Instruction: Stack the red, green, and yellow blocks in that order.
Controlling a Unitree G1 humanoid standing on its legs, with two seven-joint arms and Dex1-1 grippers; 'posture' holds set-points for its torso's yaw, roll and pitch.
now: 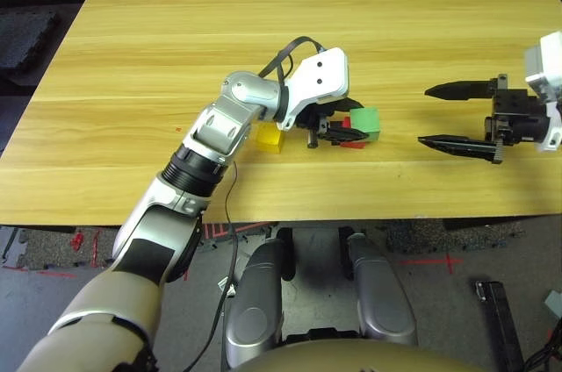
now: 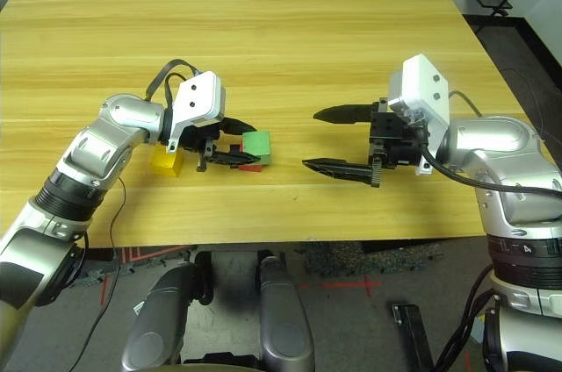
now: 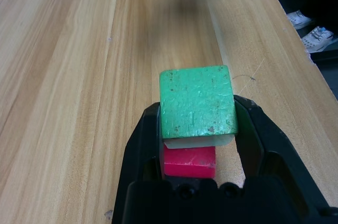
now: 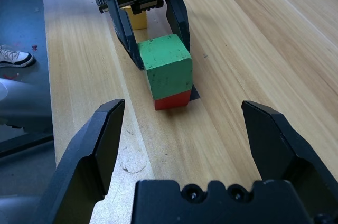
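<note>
The green block (image 4: 168,65) sits on top of the red block (image 4: 173,100), slightly askew. My left gripper (image 3: 198,109) is shut on the green block, one black finger (image 3: 145,139) on each side of it. The yellow block (image 1: 270,137) rests on the table just to the left of the stack, beside my left wrist. My right gripper (image 2: 312,139) hovers a short way to the right of the stack. It is open, points at the stack and holds nothing.
A thin dark flat patch (image 4: 196,93) peeks out from under the red block. The wooden table (image 1: 290,3) stretches bare behind the blocks. Its front edge (image 1: 351,214) runs close below both grippers.
</note>
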